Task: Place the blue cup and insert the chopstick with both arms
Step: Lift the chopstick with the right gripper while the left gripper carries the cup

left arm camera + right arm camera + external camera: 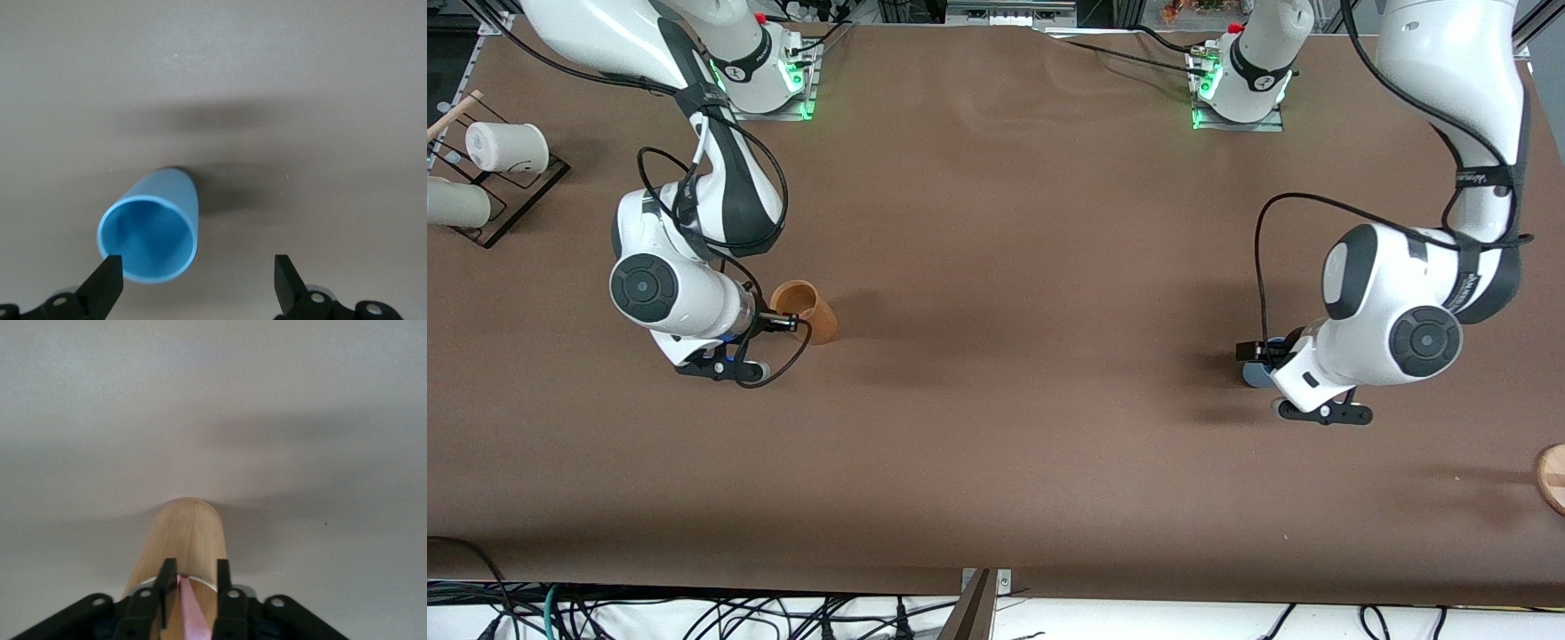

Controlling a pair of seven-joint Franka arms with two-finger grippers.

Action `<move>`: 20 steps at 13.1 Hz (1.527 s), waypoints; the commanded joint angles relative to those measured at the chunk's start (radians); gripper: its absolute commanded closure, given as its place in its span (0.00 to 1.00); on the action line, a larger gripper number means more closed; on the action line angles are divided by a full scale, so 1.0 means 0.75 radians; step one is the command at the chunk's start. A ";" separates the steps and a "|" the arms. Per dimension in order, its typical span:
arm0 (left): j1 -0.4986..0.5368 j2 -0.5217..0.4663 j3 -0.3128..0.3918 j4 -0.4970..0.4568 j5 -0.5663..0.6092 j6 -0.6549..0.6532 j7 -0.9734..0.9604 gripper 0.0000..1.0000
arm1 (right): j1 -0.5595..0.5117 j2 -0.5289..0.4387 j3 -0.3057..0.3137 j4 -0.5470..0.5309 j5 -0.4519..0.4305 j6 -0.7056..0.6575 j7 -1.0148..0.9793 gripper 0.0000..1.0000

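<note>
Taking the table as a clock face seen from the front camera, with twelve at the robots' bases, a round wooden piece (1552, 476) lay nearest, cut off by the table (996, 427) edge at about four o'clock. Farther in, between three and four o'clock, the left gripper (1257, 354) (197, 277) was above the blue cup (1257, 376) (149, 239). Its fingers (105, 279) were spread wide and gripped nothing. The cup stood upright on the table below them, mouth up, nearer to one finger than to the other. Whether that nearer finger touched the rim could not be told. At about nine o'clock the right gripper (784, 323) (191, 579) hung just over the mouth of the orange-brown cup (807, 308) (187, 535), which stood upright on the table. Its fingers were nearly closed, still closing on the thin pink chopstick (191, 608), whose end pointed at the cup's rim. Whether the tip had entered the cup could not be told. Farthest, at about ten o'clock by the right arm's end of the table, two white cups (507, 147) lay on their sides on a dark rack (520, 191).
</note>
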 commanded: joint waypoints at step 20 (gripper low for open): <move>0.036 -0.125 -0.005 -0.483 0.057 0.513 -0.011 1.00 | 0.015 -0.066 0.081 0.795 0.006 -0.810 -0.022 1.00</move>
